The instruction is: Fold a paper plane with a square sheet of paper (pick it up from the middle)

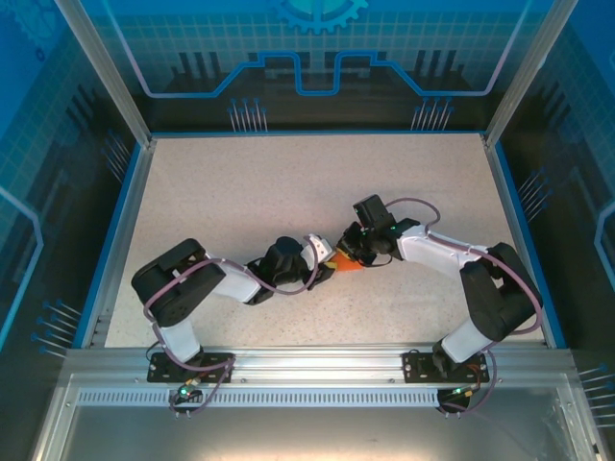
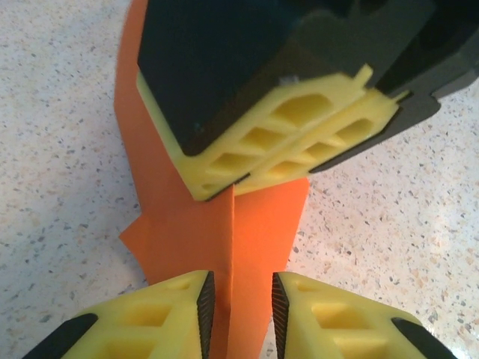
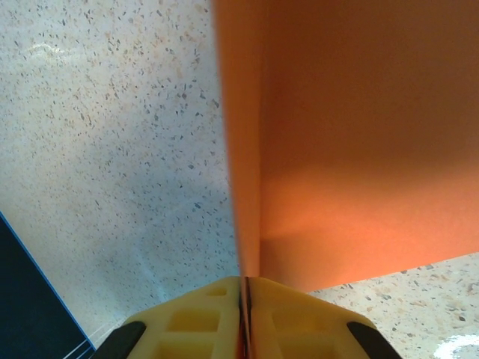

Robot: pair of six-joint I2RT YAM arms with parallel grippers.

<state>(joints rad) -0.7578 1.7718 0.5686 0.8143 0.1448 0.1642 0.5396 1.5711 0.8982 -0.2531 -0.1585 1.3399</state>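
folded orange paper (image 1: 344, 264) low over speckled table (image 1: 240, 192) at centre of top view, right gripper (image 3: 245, 288) clamped tight on its upright crease, left gripper (image 2: 238, 307) jaws narrowly apart, straddling same crease

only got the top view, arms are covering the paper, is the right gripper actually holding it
observer: yes, the right gripper is shut on the paper, pinching a fold that stands upright.
operator: and the left one
observer: the left gripper is open, its fingers on either side of that raised fold, with a gap on each side.
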